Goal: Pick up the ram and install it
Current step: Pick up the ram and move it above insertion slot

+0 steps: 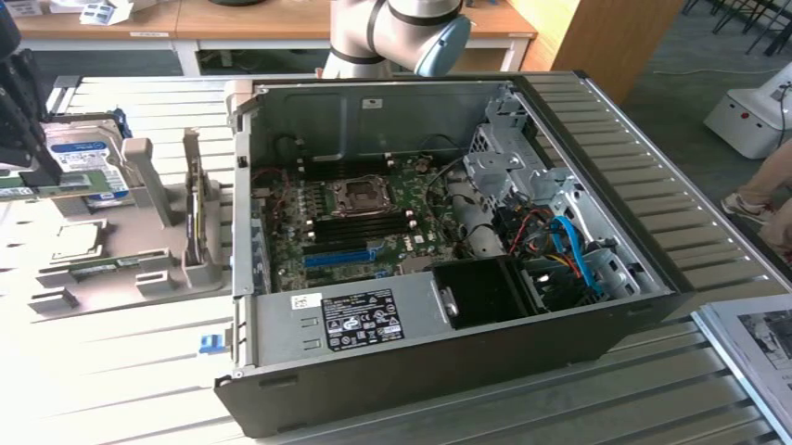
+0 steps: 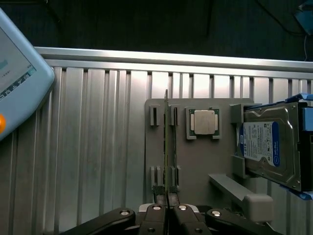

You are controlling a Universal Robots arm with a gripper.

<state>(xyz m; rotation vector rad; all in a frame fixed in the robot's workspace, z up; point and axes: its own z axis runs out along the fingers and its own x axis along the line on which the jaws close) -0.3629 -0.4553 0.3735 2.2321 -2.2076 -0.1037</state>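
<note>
wrist view looks down past the jaws, which are all but shut, pinched on the ram point(image 2: 167, 147). the board is seen edge-on, a thin green line running away from the jaws over the grey holder point(image 2: 195, 161), between the 2 rows of clips. its far end overruns the holder's far rim, so it looks lifted out rather than seated, though that is not certain. just beside it sits the cpu point(image 2: 204, 122), and beyond that the hard drive point(image 2: 266, 147). at the exterior view's left the ram shows as a green strip under the dark jaws, above the holder and well apart from the open case point(image 1: 433, 362) on the bench point(image 1: 124, 399).

so the pick looks done and the install is not yet begun. that part calls for keeping the board square in the grip, bringing it over the motherboard point(image 1: 409, 246) and lining its edge with 1 of the dark slots point(image 1: 359, 225) by the socket point(image 1: 362, 193), not the blue slot point(image 1: 337, 258), then an even, straight press.
</note>
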